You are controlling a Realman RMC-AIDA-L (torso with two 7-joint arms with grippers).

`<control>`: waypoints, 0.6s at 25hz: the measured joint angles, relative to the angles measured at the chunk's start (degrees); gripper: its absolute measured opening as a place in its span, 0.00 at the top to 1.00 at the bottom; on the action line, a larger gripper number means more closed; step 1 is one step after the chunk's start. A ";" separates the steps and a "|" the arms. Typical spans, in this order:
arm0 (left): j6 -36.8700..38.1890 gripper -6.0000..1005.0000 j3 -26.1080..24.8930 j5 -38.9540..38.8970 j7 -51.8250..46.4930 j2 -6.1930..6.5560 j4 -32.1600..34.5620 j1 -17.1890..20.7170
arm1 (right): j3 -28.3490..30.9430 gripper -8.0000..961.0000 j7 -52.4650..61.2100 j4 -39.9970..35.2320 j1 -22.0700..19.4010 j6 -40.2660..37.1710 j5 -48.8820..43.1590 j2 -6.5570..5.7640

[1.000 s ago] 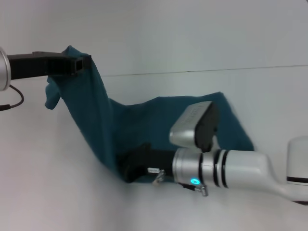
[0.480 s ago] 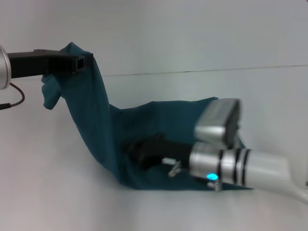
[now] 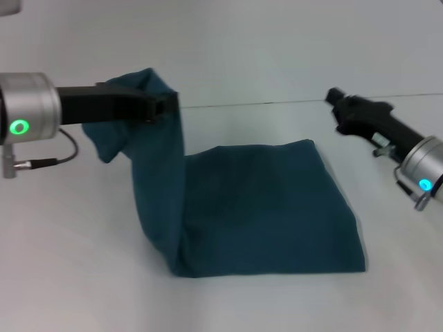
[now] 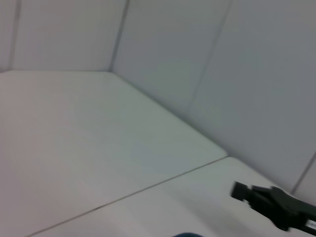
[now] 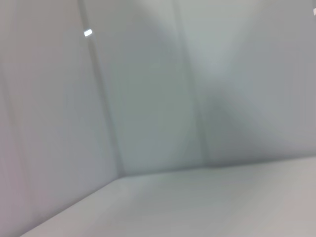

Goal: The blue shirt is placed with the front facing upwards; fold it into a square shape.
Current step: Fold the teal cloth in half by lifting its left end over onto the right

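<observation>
The blue shirt (image 3: 270, 207) lies mostly flat on the white table (image 3: 83, 277) in the head view. Its left part is pulled up into a steep hanging sheet (image 3: 159, 180). My left gripper (image 3: 165, 107) is shut on the top edge of that raised part, high above the table at the shirt's left side. My right gripper (image 3: 332, 97) is up at the right, beyond the shirt's far right corner, clear of the cloth and holding nothing. It also shows in the left wrist view (image 4: 239, 190). No lettering or label shows on the shirt.
A thin seam line (image 3: 277, 102) crosses the table behind the shirt. The right wrist view shows only pale walls and table. A black cable (image 3: 48, 162) hangs under my left wrist.
My right arm has lifted off the shirt's middle and swung back to the far right. My left gripper has carried the raised shirt edge slightly rightwards.
</observation>
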 joint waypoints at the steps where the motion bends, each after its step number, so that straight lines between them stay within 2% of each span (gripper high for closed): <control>1: -0.46 0.97 0.74 -1.10 0.60 -0.02 -0.76 -0.20 | -0.12 0.92 -0.42 -0.58 -0.04 0.19 1.20 -0.01; 10: -9.40 0.97 8.98 -8.35 4.39 -0.06 -10.97 -3.49 | -0.08 0.92 -0.86 -4.84 0.43 4.33 3.74 -0.04; 15: -16.43 0.97 15.12 -16.36 10.05 -0.12 -21.39 -7.18 | -0.44 0.92 -1.21 -6.35 0.19 5.83 5.37 -0.18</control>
